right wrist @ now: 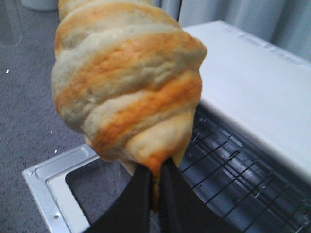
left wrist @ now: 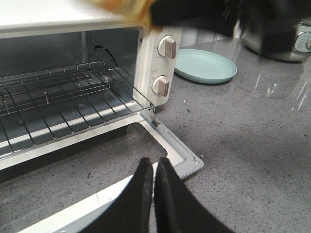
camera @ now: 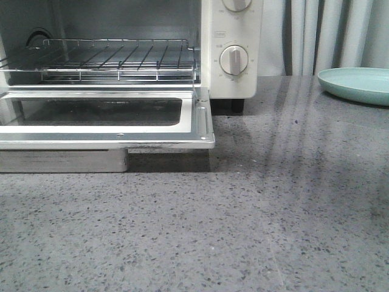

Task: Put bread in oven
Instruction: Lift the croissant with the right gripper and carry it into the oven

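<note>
The cream-white oven stands at the back left with its glass door dropped flat and its wire rack bare. In the right wrist view my right gripper is shut on the end of the striped golden-brown bread and holds it in the air above the open door and rack. A sliver of the bread and the dark right arm show in the left wrist view. My left gripper is shut and empty over the door's front corner. Neither gripper shows in the front view.
A pale green plate sits on the grey speckled counter to the right of the oven; it also shows in the left wrist view. A metal pot-like appliance stands beyond it. Grey curtains hang behind.
</note>
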### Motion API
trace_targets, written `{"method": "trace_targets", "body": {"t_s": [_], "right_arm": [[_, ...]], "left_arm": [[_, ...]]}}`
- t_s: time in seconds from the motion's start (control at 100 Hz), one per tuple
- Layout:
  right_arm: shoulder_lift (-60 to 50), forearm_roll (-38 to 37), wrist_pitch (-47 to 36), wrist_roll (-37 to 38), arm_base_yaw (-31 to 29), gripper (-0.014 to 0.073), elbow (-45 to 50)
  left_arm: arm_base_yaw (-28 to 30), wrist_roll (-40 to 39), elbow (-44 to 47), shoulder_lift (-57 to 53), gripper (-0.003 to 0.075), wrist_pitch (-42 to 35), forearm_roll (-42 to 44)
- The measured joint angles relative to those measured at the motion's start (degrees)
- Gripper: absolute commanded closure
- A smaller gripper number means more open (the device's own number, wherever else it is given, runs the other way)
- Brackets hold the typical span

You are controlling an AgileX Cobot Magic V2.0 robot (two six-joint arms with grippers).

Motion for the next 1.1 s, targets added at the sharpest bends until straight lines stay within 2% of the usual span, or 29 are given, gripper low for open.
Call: {"method": "trace_targets", "body": {"t_s": [0.2,0.44,0.6,0.83,1.1], "right_arm": [[6.45,-0.22,1.96,0.00,0.20,0.0662,0.00],[11.93,0.60,2.31,0.00,-2.61,0.0662,-0.76],[14.45,3.11,3.33,0.13,-4.53,0.0662,-4.83],[18.52,3.34,8.52,0.29,-4.97,0.0662,-10.87],[23.44,3.34,10.55,0.29,-4.97,0.0662,-14.95]], "left_arm": [[0.00,0.00,0.00,0.00,0.0741,0.00,0.00],[0.00,0.00,0.00,0.00,0.0741,0.00,-0.23],[0.00,0.00,0.00,0.00,0.0741,0.00,-0.44],[0.00,0.00,0.00,0.00,0.0741,0.38,-0.57],[0.00,0.00,0.00,0.00,0.0741,0.84,-0.59]]}}
